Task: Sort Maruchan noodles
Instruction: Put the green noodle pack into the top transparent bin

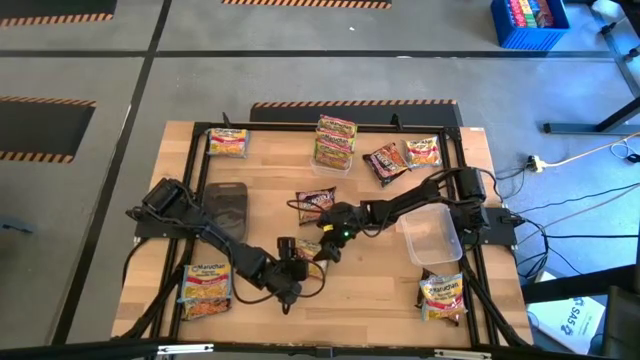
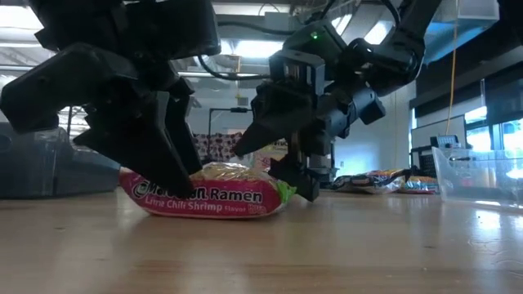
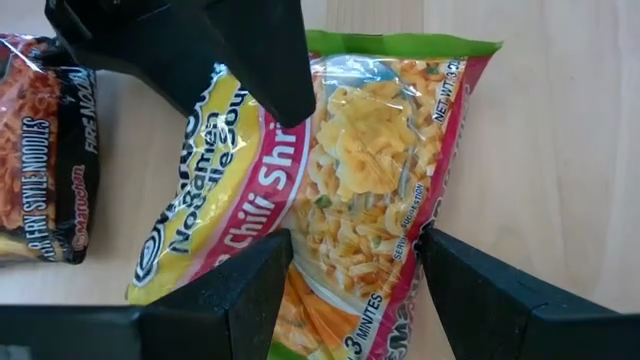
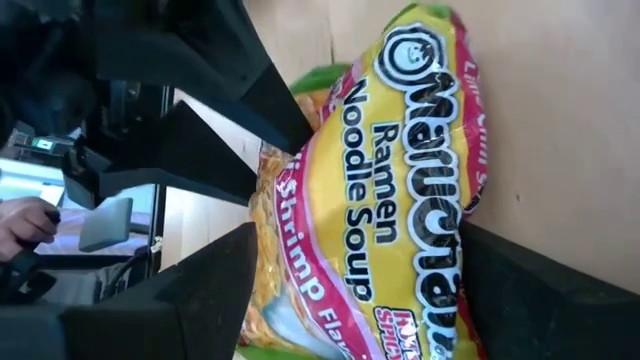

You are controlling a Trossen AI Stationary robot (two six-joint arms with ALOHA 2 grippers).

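Most noodle packets (image 1: 337, 140) lie scattered over the surface (image 1: 380, 280), so sorting looks early; both the left gripper (image 1: 296, 268) and right gripper (image 1: 327, 243) stand wide astride one lime-chili-shrimp packet (image 2: 204, 193) mid-surface, neither visibly clamping it.

Bench (image 1: 380, 290): pale wooden top, black frame around its edges.
Far left corner: one yellow ramen packet (image 1: 228, 142).
Far middle: stack of yellow-green packets (image 1: 336, 141).
Far right: dark brown packet (image 1: 385, 163) just beside an orange-red packet (image 1: 423, 152).
Centre: dark packet (image 1: 316, 201); nearer the front, a Lime Chili Shrimp packet (image 2: 204, 194) lying flat.
Left: dark tub (image 1: 226, 207).
Right: clear tub (image 1: 432, 234).
Near left corner: large yellow packet (image 1: 207, 284).
Near right corner: yellow packet (image 1: 442, 295).
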